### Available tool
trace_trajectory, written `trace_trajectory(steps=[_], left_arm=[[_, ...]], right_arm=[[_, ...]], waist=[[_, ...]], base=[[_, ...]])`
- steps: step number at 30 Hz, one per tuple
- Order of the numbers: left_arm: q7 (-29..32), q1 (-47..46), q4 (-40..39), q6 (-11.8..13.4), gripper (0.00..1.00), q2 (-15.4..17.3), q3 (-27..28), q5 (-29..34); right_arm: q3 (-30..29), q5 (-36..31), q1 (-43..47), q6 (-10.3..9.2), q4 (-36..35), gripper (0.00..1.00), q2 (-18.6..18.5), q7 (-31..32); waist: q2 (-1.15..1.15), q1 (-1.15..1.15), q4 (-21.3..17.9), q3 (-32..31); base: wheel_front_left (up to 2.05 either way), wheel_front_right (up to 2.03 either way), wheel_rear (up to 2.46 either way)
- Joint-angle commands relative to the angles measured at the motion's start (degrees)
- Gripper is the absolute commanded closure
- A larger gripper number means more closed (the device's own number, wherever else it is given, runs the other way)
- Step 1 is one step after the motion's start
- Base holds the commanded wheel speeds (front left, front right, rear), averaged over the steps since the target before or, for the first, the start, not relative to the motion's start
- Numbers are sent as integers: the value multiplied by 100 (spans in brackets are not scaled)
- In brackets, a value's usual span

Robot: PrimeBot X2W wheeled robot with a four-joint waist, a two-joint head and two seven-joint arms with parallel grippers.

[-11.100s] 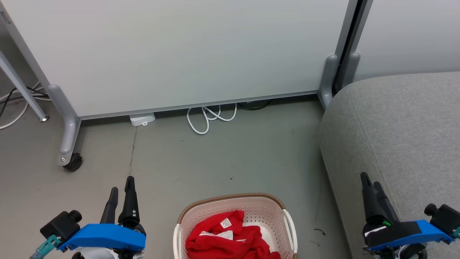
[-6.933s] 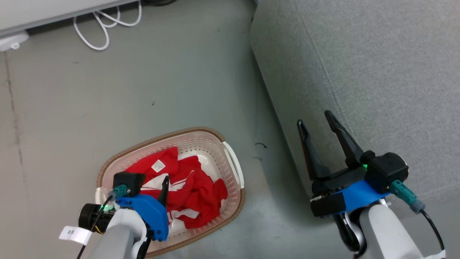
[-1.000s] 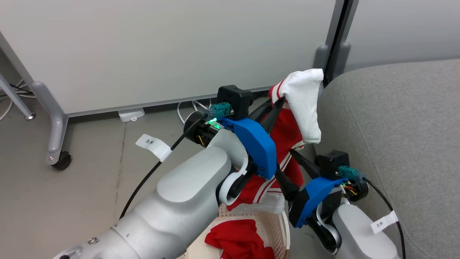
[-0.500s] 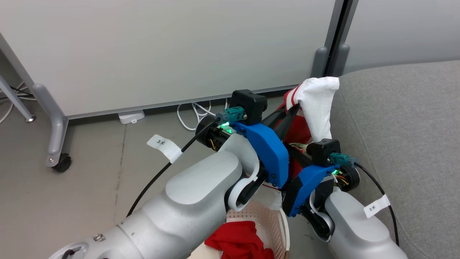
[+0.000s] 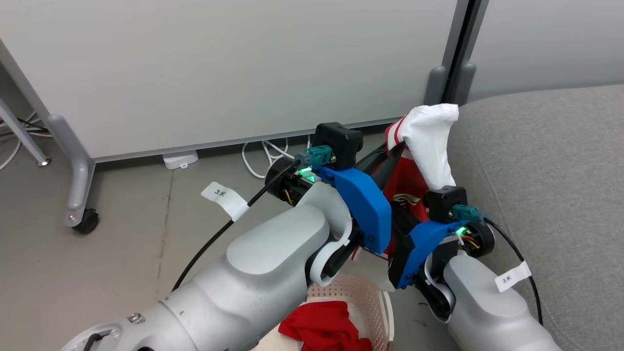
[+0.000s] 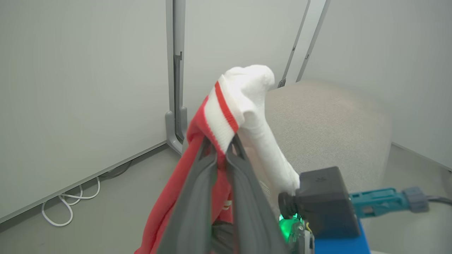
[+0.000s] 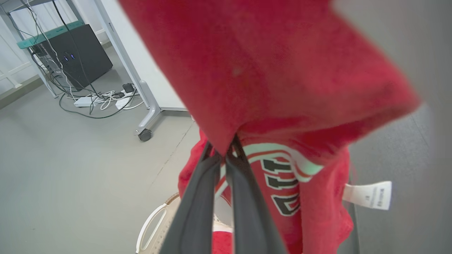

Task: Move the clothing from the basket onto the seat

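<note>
Left gripper [image 6: 220, 148] and right gripper [image 7: 222, 150] are both clamped on one red garment [image 5: 408, 181], held up beside the seat [image 5: 546, 161]. The other garment [image 5: 326, 326] lies in the basket [image 5: 375, 302]. Nothing is on the seat yet.

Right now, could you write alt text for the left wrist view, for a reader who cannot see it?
The left gripper is shut on a red garment with a white cuff, held up before white partition panels. The grey seat lies behind it.
</note>
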Motion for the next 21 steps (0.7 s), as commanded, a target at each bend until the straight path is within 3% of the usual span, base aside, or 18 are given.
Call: trace_trajectory(steps=[1, 15, 16, 17, 18, 19, 21], left_arm=[[-56, -111, 57, 17, 100, 2, -15, -34], [-176, -142, 373, 45, 100, 2, -142, -90], [-176, -150, 387, 46, 96, 3, -152, -74], [-178, -154, 397, 36, 67, 2, -165, -55], [-181, -156, 411, 23, 25, 2, -175, -42], [-189, -157, 423, 9, 0, 3, -182, -29], [-204, -153, 454, -14, 0, 3, -198, 2]], right_arm=[[45, 10, -88, 3, 79, 100, -14, -57], [415, 181, -118, 3, 163, 100, -14, -108], [422, 185, -127, 3, 172, 100, -14, -115], [429, 189, -139, 3, 177, 100, -14, -122], [437, 194, -145, 3, 179, 100, -14, -131], [446, 200, -147, 3, 182, 100, -14, -138], [459, 200, -155, 3, 190, 100, -14, -145]], waist=[[0, 0, -11, -5], [0, 0, -67, -21], [0, 0, -66, -20], [0, 0, -65, -17], [0, 0, -64, -14], [0, 0, -64, -12], [0, 0, -63, -6]], base=[[0, 0, 0], [0, 0, 0], [0, 0, 0], [0, 0, 0], [0, 0, 0], [0, 0, 0], [0, 0, 0]])
